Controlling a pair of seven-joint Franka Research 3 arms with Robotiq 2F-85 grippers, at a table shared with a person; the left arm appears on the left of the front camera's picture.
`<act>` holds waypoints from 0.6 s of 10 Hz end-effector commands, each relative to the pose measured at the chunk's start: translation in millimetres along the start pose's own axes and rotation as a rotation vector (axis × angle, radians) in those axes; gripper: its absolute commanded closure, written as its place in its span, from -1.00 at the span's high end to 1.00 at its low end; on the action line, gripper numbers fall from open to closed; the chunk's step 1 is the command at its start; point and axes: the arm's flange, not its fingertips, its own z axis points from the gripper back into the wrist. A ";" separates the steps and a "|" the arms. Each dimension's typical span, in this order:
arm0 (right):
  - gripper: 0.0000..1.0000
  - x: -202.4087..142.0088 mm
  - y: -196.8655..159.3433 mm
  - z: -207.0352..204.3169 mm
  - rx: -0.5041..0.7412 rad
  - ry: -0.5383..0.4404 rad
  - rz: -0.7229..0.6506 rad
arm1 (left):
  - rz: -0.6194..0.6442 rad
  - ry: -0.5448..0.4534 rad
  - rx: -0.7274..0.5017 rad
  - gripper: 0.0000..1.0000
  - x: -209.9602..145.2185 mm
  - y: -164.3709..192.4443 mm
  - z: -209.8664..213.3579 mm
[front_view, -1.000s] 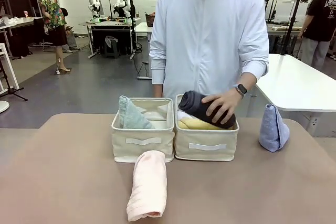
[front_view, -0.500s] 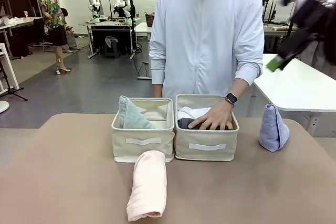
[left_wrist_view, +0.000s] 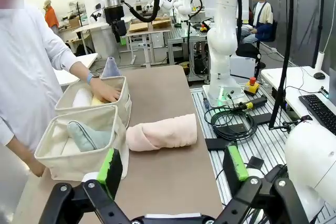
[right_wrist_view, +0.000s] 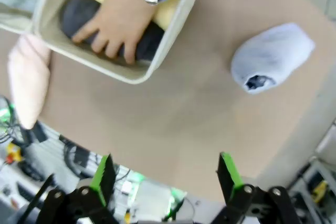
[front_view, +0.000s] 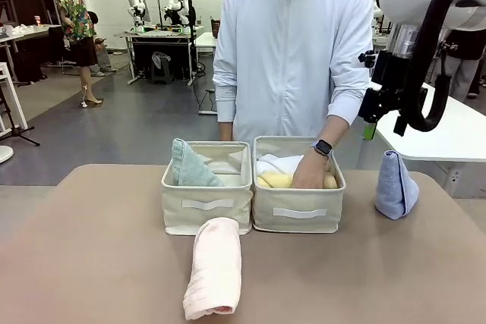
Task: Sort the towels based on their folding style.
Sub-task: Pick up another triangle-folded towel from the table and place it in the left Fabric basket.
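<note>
A pale pink rolled towel lies on the table in front of two beige bins. The left bin holds a sage-green cone towel. The right bin holds white and yellow rolls, and a person's hand presses a dark grey roll into it. A light-blue cone towel stands on the table at the right. My right gripper hangs open, high above the blue cone. My left gripper is open and empty, well back from the pink roll.
The person stands at the far edge behind the bins, left arm down into the right bin. Bare table lies left of the bins and around the pink roll. A white table stands behind at the right. Cables and a robot base lie off the table's side.
The person's hand has pushed the dark grey roll down into the right bin. My right arm has swung in at the upper right, above the blue cone.
</note>
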 end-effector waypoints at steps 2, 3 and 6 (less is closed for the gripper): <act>1.00 -2.7 0.7 4.9 -0.016 -0.040 0.013 | -0.029 -0.019 0.011 1.00 0.3 -2.1 -1.4; 1.00 -2.7 0.7 4.9 -0.016 -0.040 0.013 | -0.029 -0.019 0.011 1.00 0.3 -2.1 -1.4; 1.00 -2.7 0.7 4.9 -0.016 -0.040 0.013 | -0.029 -0.019 0.011 1.00 0.3 -2.1 -1.4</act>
